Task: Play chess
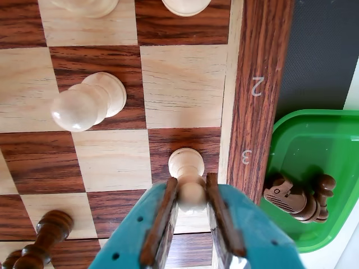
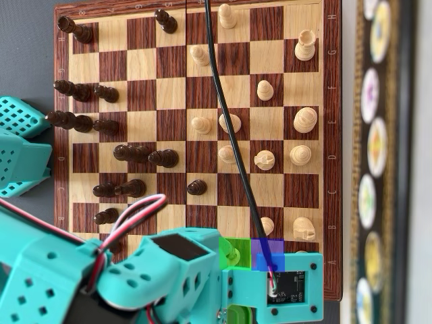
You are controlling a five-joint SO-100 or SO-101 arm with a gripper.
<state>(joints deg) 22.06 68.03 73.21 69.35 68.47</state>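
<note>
Gripping one white pawn (image 1: 187,168), gripper (image 1: 191,193) (two dark pieces (image 1: 300,197) binned).

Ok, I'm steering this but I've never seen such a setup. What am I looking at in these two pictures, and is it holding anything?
The teal machine is a small robot arm with two fingers for pinching.

The overhead view comes from a fixed camera looking straight down on a wooden chessboard, with dark pieces on that view's left, light ones on its right, and the arm along the bottom edge.

The wrist view comes from a camera riding on the arm, looking past its gripper. There the fingers are closed around a light pawn standing by the board's numbered edge. Beside the board sits a green tray holding dark pieces, probably captured ones.
</note>
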